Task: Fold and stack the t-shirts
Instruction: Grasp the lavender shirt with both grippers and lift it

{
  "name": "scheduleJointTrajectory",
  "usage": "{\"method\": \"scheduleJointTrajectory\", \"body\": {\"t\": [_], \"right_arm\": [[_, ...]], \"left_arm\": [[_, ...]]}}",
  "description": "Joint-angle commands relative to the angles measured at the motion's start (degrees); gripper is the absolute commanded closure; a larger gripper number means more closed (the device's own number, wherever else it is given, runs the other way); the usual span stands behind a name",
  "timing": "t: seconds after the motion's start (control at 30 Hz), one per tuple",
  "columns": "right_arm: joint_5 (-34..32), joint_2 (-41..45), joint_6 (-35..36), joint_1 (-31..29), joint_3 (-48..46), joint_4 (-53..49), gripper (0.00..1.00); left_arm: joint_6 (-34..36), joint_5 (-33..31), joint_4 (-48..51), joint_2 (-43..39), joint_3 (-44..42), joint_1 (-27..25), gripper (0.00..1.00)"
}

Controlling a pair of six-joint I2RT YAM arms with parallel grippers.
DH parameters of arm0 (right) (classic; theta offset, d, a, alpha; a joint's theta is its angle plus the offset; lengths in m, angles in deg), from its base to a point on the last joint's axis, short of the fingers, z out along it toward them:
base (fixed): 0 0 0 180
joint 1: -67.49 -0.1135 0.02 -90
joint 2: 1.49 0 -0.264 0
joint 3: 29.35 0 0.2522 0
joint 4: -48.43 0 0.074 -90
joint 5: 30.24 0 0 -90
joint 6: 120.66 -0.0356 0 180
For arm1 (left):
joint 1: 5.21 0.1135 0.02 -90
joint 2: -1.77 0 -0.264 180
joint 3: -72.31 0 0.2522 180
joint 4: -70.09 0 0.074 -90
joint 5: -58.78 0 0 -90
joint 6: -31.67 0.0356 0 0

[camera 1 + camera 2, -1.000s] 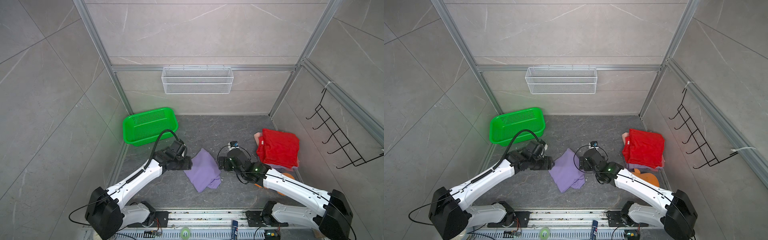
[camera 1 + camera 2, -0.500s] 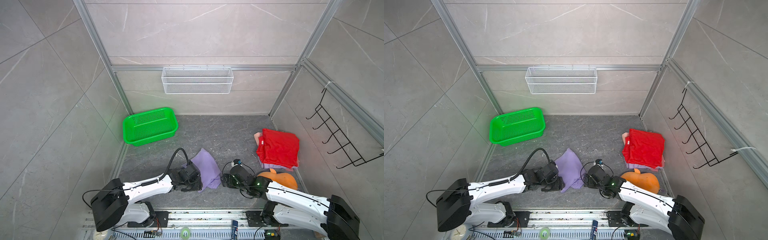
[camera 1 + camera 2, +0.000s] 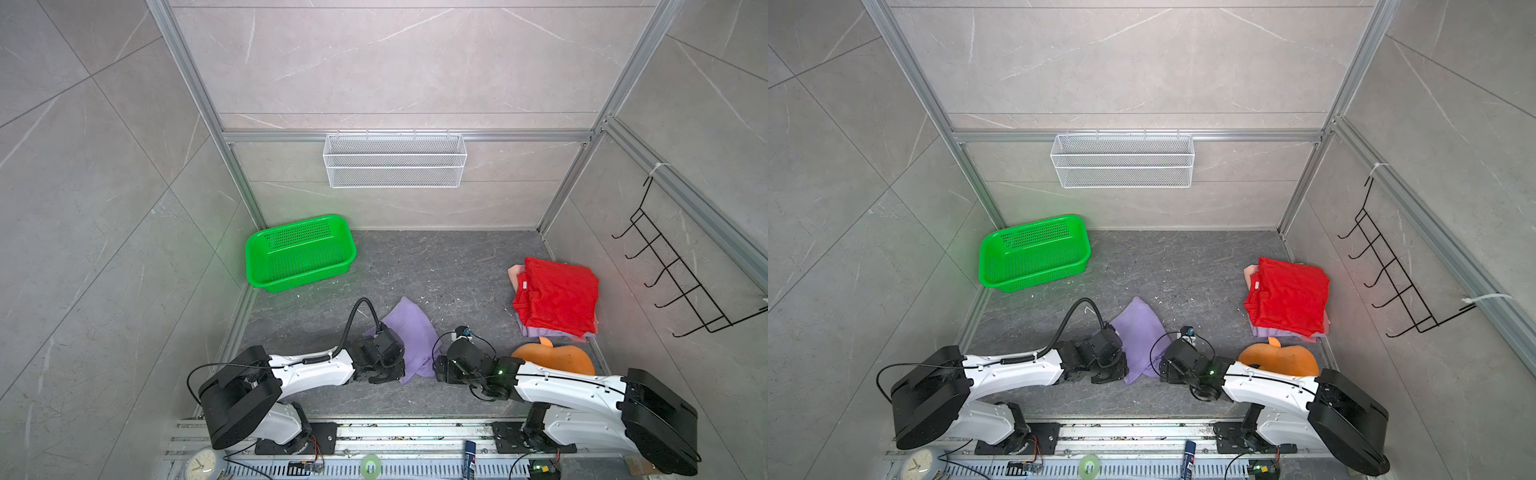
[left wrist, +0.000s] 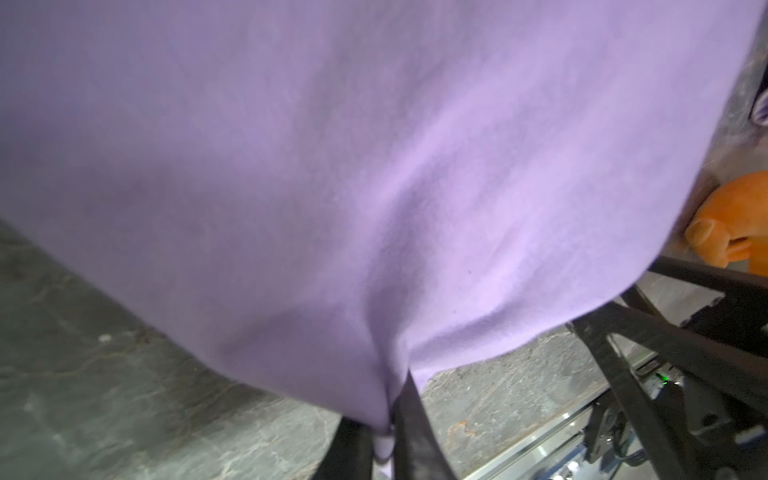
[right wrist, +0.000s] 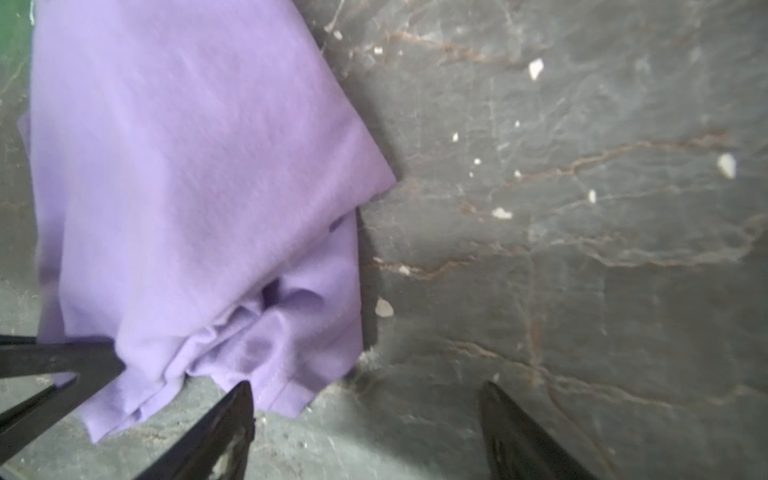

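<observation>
**Lavender t-shirt (image 3: 409,332) clamped at its near hem by the left gripper (image 4: 384,432)**

The lavender t-shirt lies partly folded on the grey tabletop (image 3: 436,270), between the two arms in both top views. The left gripper is closed on the shirt's near hem. In the left wrist view, cloth is pinched between its two dark fingers and creases run up from the grip.

The right gripper (image 5: 365,399) stands with its jaws apart over bare tabletop, just beside the shirt's near corner. Whether its nearer finger (image 5: 224,424) touches the hem cannot be determined.

The red t-shirt (image 3: 557,295) lies folded on top of a stack by the right wall. A pink layer (image 3: 514,274) and a lavender layer (image 3: 536,331) show beneath it.

An orange plush toy (image 3: 557,359) sits near the stack, beside the right arm. A green basket (image 3: 297,222) stands at the far left, well apart from the shirts.
</observation>
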Motion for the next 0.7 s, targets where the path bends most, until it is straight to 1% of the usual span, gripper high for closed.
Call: {"method": "scheduleJointTrajectory", "body": {"t": [0.0, 0.07, 0.2, 0.27, 0.33, 0.4, 0.43, 0.53, 0.6, 0.67], "right_arm": [[-1.0, -1.8, -1.1, -1.0, -1.6, 4.4, 0.15], [-1.3, -3.0, -0.8, -1.1, -2.1, 7.2, 0.16], [-1.0, -6.5, 0.1, -1.7, -1.1, 11.0, 0.18], [-2.0, -8.8, 0.3, -2.6, -0.6, 12.0, 0.24], [-3.4, -10.2, 0.2, -3.4, -0.7, 13.5, 0.27], [-4.4, -11.2, -0.2, -3.8, -1.7, 16.6, 0.34], [-4.7, -11.6, -0.3, -3.8, -2.1, 18.2, 0.39], [-6.0, -13.1, -0.4, -3.8, -1.8, 21.1, 0.60], [-7.6, -13.7, 0.0, -3.8, -0.5, 19.9, 0.78], [-10.5, -11.8, -0.4, -3.9, 0.3, 17.3, 0.92]], "left_arm": [[2.6, -3.4, 1.1, -5.2, 3.9, -0.1, 0.95], [3.7, -6.0, 2.6, -8.1, 5.6, 0.0, 1.00], [6.1, -7.6, 4.9, -11.8, 8.9, 0.4, 1.00], [6.3, -8.0, 6.7, -12.8, 9.7, 0.4, 1.00], [6.3, -8.7, 7.9, -13.7, 9.8, 0.6, 1.00], [6.0, -9.1, 8.4, -14.4, 9.7, 0.8, 1.00], [5.8, -9.2, 8.4, -14.7, 9.6, 0.8, 1.00], [5.8, -9.8, 8.8, -16.2, 9.6, 1.0, 1.00], [6.3, -11.5, 10.3, -18.1, 10.2, 1.2, 1.00], [7.3, -14.0, 13.2, -20.5, 11.2, 1.5, 1.00]]}}
